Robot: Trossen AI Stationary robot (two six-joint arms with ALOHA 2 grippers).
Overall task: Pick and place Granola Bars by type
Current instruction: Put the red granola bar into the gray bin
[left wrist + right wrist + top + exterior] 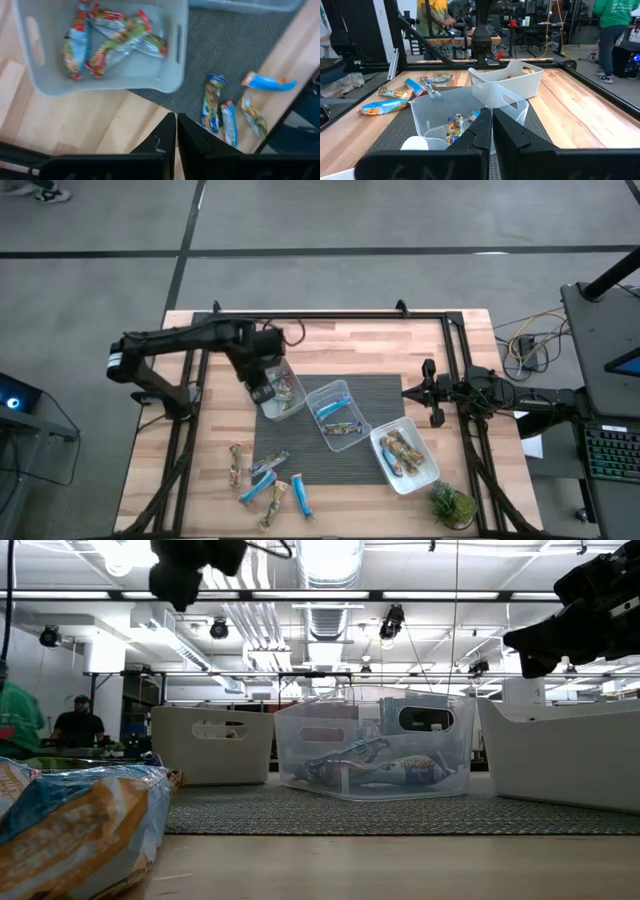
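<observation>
While the left gripper (262, 392) hovers over a tub (281, 393), both arms' fingers are together, empty.

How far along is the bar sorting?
Partly done: each of the three tubs holds bars, the left tub, the middle tub and the right tub. Nothing in hand: the left pincer sits shut and empty over the left tub. Left: the loose bars on the table's near side.

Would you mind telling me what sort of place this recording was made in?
Probably a robotics lab or workshop: exposed ducts and track lights overhead, desks with monitors behind the table, and people working nearby.
</observation>
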